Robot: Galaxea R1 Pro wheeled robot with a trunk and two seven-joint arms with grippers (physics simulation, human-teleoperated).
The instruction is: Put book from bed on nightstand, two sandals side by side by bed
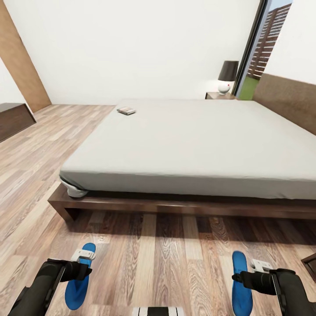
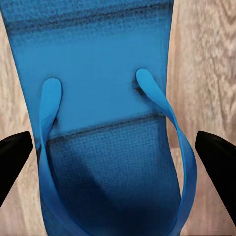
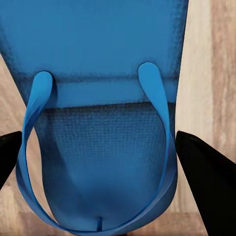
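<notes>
Two bright blue sandals hang low over the wood floor in front of the bed [image 1: 184,145]. My left gripper [image 1: 82,262] is shut on the left sandal [image 1: 78,283]; in the left wrist view its black fingers [image 2: 14,152] press the strap sides of that sandal [image 2: 103,98]. My right gripper [image 1: 249,275] is shut on the right sandal [image 1: 241,281], seen close up as the right sandal [image 3: 103,64] in the right wrist view. The book [image 1: 126,110] lies on the mattress near its far left corner. The nightstand [image 1: 218,95] with its lamp [image 1: 227,75] stands beyond the bed.
The bed's dark wooden frame [image 1: 131,205] runs across in front of me, with bare plank floor [image 1: 166,259] between it and my arms. A long dark cabinet [image 1: 13,118] stands at the left wall. A window [image 1: 263,48] is behind the nightstand.
</notes>
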